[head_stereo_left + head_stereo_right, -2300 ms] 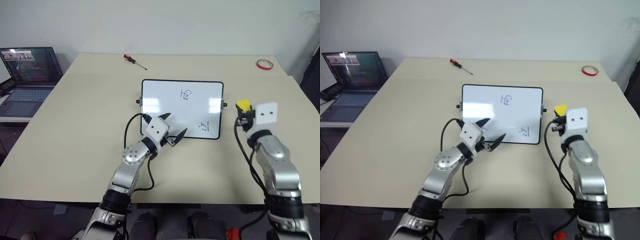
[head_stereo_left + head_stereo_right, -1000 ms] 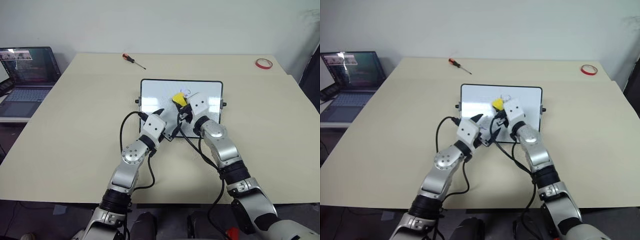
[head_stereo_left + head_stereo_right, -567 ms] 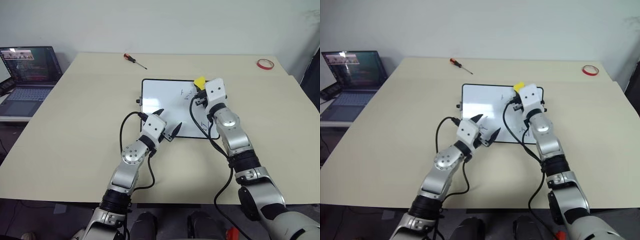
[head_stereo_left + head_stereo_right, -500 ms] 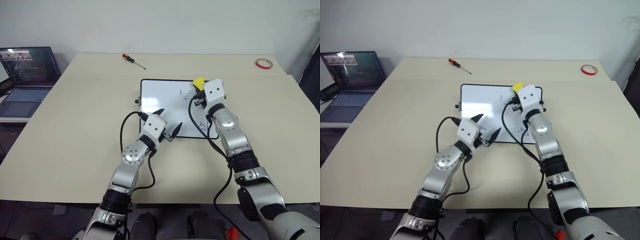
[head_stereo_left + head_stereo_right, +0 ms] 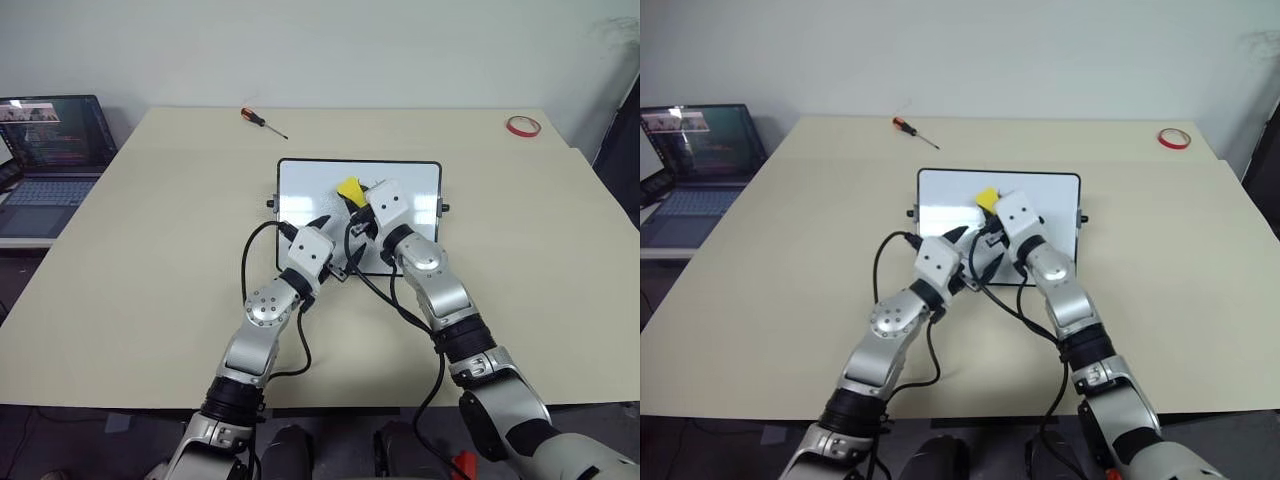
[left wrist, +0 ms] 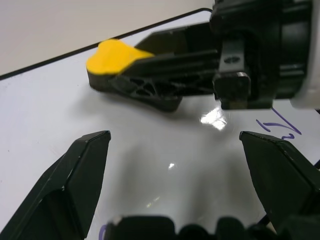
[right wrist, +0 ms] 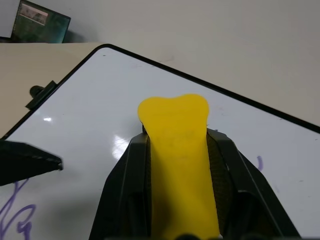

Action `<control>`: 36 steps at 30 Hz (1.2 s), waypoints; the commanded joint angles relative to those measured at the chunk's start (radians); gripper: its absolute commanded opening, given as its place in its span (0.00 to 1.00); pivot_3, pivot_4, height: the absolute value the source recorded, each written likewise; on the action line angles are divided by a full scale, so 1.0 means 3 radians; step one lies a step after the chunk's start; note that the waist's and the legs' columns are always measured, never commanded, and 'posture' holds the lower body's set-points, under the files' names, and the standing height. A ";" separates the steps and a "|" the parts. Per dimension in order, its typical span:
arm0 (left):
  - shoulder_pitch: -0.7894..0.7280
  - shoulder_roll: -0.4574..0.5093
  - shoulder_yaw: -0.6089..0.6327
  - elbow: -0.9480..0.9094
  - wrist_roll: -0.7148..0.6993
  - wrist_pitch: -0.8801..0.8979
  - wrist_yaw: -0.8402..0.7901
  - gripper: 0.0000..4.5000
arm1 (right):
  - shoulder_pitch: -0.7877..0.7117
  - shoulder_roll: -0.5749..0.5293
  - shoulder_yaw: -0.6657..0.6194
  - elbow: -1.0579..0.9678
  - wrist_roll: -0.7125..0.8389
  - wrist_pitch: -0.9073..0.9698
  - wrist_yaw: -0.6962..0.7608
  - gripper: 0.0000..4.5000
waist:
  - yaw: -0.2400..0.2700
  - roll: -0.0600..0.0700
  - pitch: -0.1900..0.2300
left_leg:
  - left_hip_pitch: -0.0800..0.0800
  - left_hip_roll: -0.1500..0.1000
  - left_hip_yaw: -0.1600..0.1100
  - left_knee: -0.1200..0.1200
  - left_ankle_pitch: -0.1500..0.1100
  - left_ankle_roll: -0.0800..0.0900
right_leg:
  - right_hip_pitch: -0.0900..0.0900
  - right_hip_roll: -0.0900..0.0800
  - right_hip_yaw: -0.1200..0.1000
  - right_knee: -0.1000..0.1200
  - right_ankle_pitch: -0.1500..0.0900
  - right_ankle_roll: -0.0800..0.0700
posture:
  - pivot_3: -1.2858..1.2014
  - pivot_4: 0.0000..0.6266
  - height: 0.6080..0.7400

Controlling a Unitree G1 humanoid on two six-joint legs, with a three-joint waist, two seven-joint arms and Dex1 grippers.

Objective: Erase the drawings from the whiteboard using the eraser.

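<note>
Wiping well at this stage would call for the eraser's black underside held flat against the whiteboard and drawn across each remaining mark, with the left arm steadying the board's near edge so it does not slide. The table is a broad beige surface; the whiteboard lies flat at its centre, black-framed, with knobs on both short sides. A laptop stands open off the table's 9 o'clock side against a plain pale wall. The right gripper is clamped on the eraser, the yellow block sitting over the board's middle, toward 12 o'clock. The left gripper stands spread wide at the board's 6 o'clock edge, holding nothing. A screwdriver lies at the table's 11 o'clock, a red tape ring at 2 o'clock, both well apart from the board. Blue marker drawings remain beside the left gripper's fingertips; contact between eraser and board looks likely but cannot be confirmed.
</note>
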 commanded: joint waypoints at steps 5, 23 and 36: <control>-0.0010 -0.0025 -0.0045 -0.0158 -0.0003 -0.0032 0.0018 1.00 | -0.0295 -0.0175 -0.0067 0.0286 -0.0257 -0.0076 -0.0363 0.25 | 0.0000 0.0000 0.0000 | 0.0000 0.0000 0.0001 -0.0001 0.0000 0.0000 | 0.0000 0.0000 0.0001 -0.0002 0.0000 0.0000 | 0.52 0.24 1.00; -0.0028 -0.0021 -0.0044 -0.0130 -0.0023 -0.0018 0.0024 1.00 | -0.0139 -0.0229 0.0148 0.0142 -0.0300 0.0115 0.0133 0.25 | -0.0010 0.0000 0.0000 | 0.0005 0.0000 0.0001 0.0001 0.0000 0.0000 | 0.0004 0.0000 0.0001 0.0002 0.0000 0.0000 | 0.52 0.24 1.00; 0.0006 -0.0058 -0.0069 -0.0172 -0.0018 0.0006 0.0043 1.00 | -0.0390 -0.0288 0.0109 0.0456 -0.0468 0.0110 -0.0353 0.25 | 0.0010 0.0000 0.0000 | 0.0005 -0.0002 0.0000 0.0002 0.0001 0.0000 | 0.0005 -0.0002 0.0000 0.0004 0.0000 0.0000 | 0.52 0.24 1.00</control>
